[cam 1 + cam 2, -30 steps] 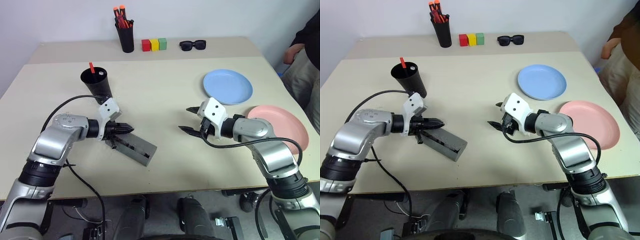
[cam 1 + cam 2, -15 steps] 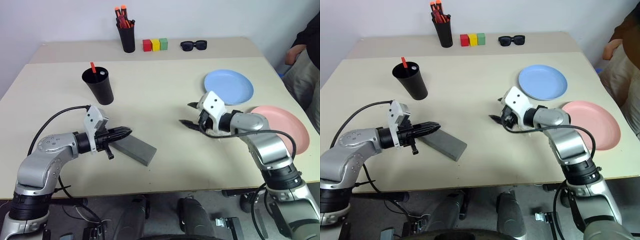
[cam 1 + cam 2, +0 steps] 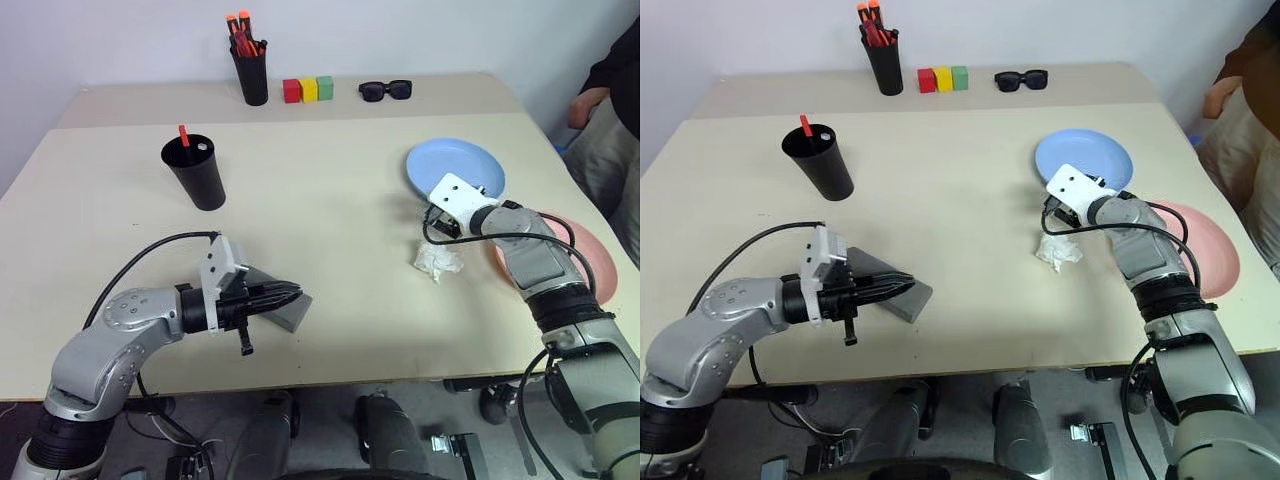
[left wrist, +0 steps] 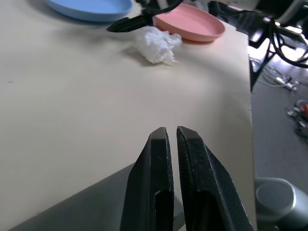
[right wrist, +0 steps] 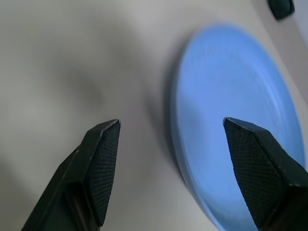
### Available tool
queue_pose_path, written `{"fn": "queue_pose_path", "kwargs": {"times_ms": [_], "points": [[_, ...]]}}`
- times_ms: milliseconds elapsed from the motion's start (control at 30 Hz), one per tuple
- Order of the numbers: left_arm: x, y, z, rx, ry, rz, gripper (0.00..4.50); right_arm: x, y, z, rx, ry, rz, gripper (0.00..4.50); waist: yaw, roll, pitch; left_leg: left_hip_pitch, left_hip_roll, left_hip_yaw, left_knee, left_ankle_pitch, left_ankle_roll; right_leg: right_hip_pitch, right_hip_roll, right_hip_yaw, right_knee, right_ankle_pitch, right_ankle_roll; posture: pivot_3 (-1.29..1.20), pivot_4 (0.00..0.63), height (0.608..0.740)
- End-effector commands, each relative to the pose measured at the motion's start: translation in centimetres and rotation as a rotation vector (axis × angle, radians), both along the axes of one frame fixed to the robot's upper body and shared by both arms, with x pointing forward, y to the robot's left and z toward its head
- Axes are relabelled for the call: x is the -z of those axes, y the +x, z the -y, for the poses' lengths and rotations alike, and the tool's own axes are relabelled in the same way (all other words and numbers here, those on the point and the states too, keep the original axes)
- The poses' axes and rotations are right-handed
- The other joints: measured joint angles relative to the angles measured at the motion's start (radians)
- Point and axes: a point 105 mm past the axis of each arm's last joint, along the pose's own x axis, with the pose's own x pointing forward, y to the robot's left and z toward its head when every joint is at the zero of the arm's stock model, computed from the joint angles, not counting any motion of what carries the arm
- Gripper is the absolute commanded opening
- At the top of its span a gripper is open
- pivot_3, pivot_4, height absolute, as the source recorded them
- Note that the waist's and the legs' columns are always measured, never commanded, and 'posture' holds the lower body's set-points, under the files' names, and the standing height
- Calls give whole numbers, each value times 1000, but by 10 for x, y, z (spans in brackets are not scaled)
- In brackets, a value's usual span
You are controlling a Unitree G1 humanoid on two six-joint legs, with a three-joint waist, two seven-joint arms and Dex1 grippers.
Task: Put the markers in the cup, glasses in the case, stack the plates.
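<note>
Looking down through the head camera, we see a beige desk (image 3: 320,200) against a pale wall, with a person's arm (image 3: 612,75) cut off at the far right edge. The black cup (image 3: 195,172) stands far left with a red marker (image 3: 184,135) poking out. Our left claw (image 3: 292,293) is pressed together and empty, lying over the closed grey case (image 3: 285,305) near the front edge, partly covering it. Our right claw (image 3: 1052,216) is spread at the near rim of the blue plate (image 3: 462,165); its tips are hard to make out behind the wrist. The pink plate (image 3: 590,250) sits right of it, partly hidden by the arm. A crumpled white tissue (image 3: 438,260) lies just beside the arm. A pen holder (image 3: 250,70), coloured blocks (image 3: 308,90) and sunglasses (image 3: 385,90) line the far edge.

From the left wrist we see the shut fingers (image 4: 156,192) over the case's corner, with the tissue and both plates beyond.

From the right wrist we see the parted fingers (image 5: 103,163) framing the blue plate's rim, blurred.
</note>
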Motion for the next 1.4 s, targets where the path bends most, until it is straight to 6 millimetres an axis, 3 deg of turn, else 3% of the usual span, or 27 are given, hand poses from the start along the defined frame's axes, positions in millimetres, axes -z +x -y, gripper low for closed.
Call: {"fn": "queue_pose_path", "kwargs": {"times_ms": [33,133,300,433,633,833,967,1133,1267,1400], "points": [[-9,-5,8,29,-10,66,275,-12,9,-1,-26,-42,65,3457,-2,0,0,0,0,0,0,0,0,0,0,0,0,0,0,0,150,740],[-13,-10,16,34,-45,85,234,-10,13,0,-21,-41,76,2574,0,0,0,1,0,0,0,0,0,1,0,0,0,0,0,0,150,740],[-11,-13,24,29,-68,111,234,-13,14,-2,-30,-66,111,81,1,0,0,1,0,0,0,0,0,1,0,1,0,1,2,0,150,740],[-10,-10,29,8,-91,128,234,-18,11,-2,-33,-70,138,81,1,0,0,1,0,0,0,0,0,1,0,1,0,1,2,0,150,740],[-16,18,46,-135,-164,248,234,-50,-9,13,-21,-78,218,81,12,1,0,1,-1,-1,1,0,0,2,0,1,-1,1,2,0,150,740],[-22,23,79,-91,-263,240,234,-79,-63,40,-5,-89,209,81,30,2,0,1,-1,0,1,0,1,3,0,1,-2,1,3,0,150,740],[-16,20,97,24,-266,207,234,-73,-116,68,50,-105,65,81,35,5,-2,1,-1,0,1,-1,1,4,0,0,-2,1,3,0,150,740],[-14,26,100,65,-263,203,234,-50,-153,79,98,-77,-95,81,22,8,-4,3,0,2,3,-1,2,6,-1,2,-2,-1,0,0,150,740],[-13,31,98,69,-257,211,234,-35,-164,86,123,-96,-172,1306,23,8,-4,11,1,4,2,-2,3,15,-1,2,-4,-1,0,0,150,740],[-15,33,95,54,-254,223,234,-41,-157,72,81,-38,-133,3384,25,8,-4,11,1,3,3,-3,4,16,-2,2,-6,-1,0,0,150,740]]}}
